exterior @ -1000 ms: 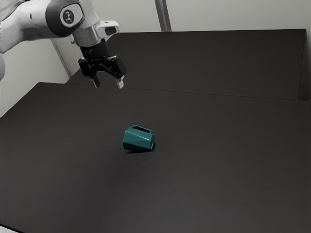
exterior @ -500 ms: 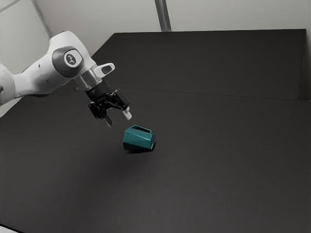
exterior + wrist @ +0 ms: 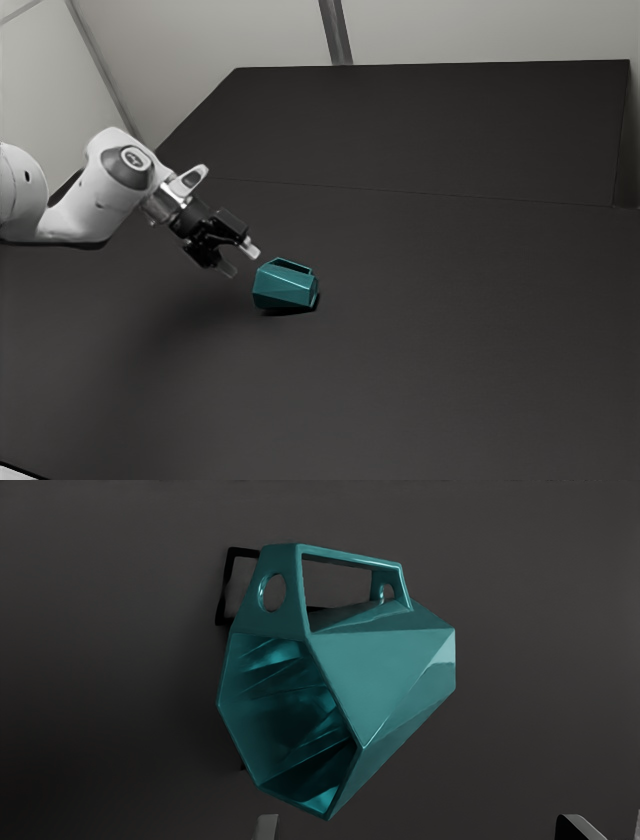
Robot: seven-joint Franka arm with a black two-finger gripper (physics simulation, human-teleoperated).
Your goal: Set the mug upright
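The black two-finger gripper (image 3: 243,261) hangs tilted above the table, just to the exterior view's left of the mug, its fingers spread with nothing between them. A teal faceted mug (image 3: 284,287) lies on its side on the dark table. In the wrist view the mug (image 3: 385,675) turns its open mouth partly toward my hand, and its angular handle stands off one side of the body. Both fingertips of the gripper (image 3: 417,827) appear wide apart, and the mug is beyond them, apparently untouched.
The dark tabletop (image 3: 430,370) stretches around the mug on all sides. Behind it rises a dark panel (image 3: 430,130) in front of a pale wall (image 3: 480,30). The arm comes in from the exterior view's left.
My gripper has come down from high above the table and tilted toward the mug, lately drawing slightly to the exterior view's left. The mug has stayed where it was.
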